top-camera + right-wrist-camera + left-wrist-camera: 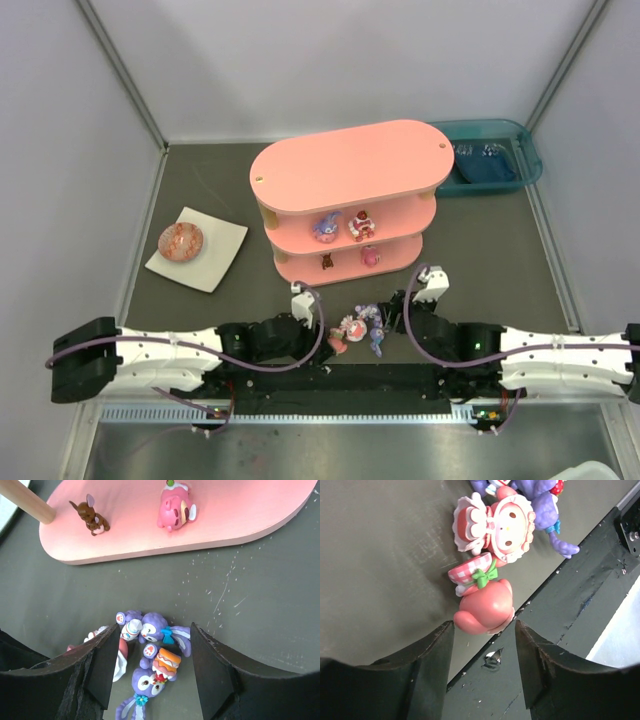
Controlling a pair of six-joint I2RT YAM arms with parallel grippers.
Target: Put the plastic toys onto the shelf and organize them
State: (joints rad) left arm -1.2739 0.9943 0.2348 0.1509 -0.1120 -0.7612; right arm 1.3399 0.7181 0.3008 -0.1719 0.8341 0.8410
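The pink three-tier shelf (pixel 350 165) stands mid-table. Its middle tier holds a purple toy (pixel 325 228) and a red-white one (pixel 361 225). Its bottom tier (pixel 240 525) holds a brown toy (pixel 91 516) and a pink one (pixel 176 507). Several loose toys (pixel 360 327) lie in a cluster before the shelf. My left gripper (pixel 484 630) is open and empty, its jaws just short of a pink figurine (pixel 486 611) next to a white-bonnet figurine (pixel 507 521). My right gripper (pixel 155 630) is open, its jaws above and to the right of two purple bunnies (pixel 159 626), touching neither.
A white square plate (pixel 215 262) with a speckled brown-red ball (pixel 181 240) sits at the left. A teal bin (pixel 490 160) stands behind the shelf's right end. A black rail (pixel 350 378) runs along the near edge, close to the pink figurine (pixel 337 345).
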